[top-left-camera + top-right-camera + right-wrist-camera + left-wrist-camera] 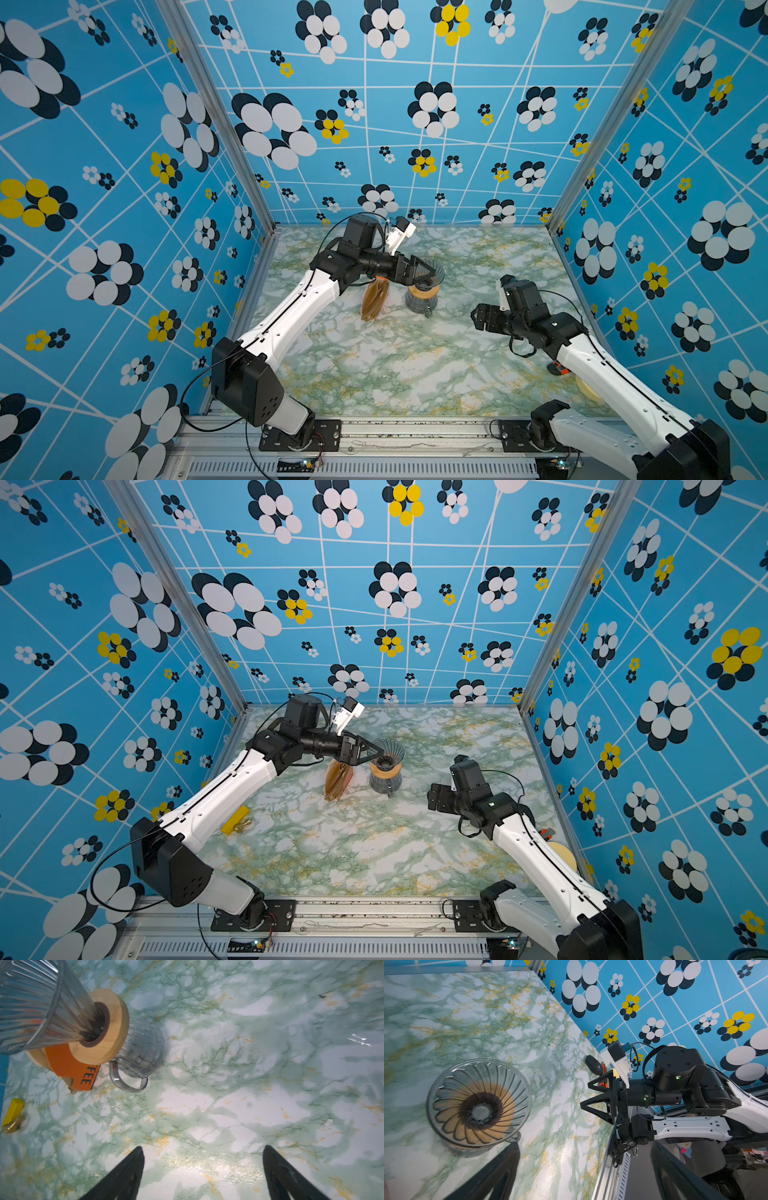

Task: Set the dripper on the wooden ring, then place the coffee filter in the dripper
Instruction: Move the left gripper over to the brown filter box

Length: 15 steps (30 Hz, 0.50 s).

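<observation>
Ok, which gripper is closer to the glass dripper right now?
Left. The left gripper is close beside the dripper; the right gripper hangs apart, over the table.

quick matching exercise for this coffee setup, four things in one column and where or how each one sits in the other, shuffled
Things
1. dripper
2. filter packet
3. yellow block
4. right gripper

Place or state
a. fingers open, over bare table
b. next to the jug, with an orange tag on it
c. seated in the wooden ring on top of the jug
d. alone toward the table's left side

Pairs: 1-c, 2-b, 3-d, 4-a
</observation>
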Each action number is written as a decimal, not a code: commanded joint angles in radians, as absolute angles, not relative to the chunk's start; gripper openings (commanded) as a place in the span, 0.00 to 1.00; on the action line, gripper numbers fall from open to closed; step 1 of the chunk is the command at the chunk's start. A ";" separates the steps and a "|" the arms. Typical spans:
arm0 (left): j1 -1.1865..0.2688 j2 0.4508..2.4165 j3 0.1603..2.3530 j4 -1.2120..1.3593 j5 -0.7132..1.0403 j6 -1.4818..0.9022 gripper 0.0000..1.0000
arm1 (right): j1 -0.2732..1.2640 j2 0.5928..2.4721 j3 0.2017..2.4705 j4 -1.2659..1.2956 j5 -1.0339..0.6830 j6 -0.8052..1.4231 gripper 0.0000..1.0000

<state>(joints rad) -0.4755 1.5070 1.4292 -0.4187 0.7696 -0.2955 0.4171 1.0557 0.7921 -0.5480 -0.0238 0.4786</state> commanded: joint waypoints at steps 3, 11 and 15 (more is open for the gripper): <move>-0.425 1.460 1.420 -0.499 0.620 -0.254 0.99 | 0.447 1.060 0.765 -0.436 -0.140 0.455 0.90; -0.353 1.497 1.462 -0.680 0.426 -0.209 0.85 | 0.498 1.071 0.749 -0.364 -0.144 0.474 0.91; -0.341 1.516 1.451 -0.732 0.331 -0.190 0.68 | 0.506 1.078 0.755 -0.366 -0.142 0.463 0.90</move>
<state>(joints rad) -0.3492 1.4944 1.4353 -0.6476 0.4339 -0.2272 0.4973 1.0698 0.7597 -0.3878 -0.1337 0.4713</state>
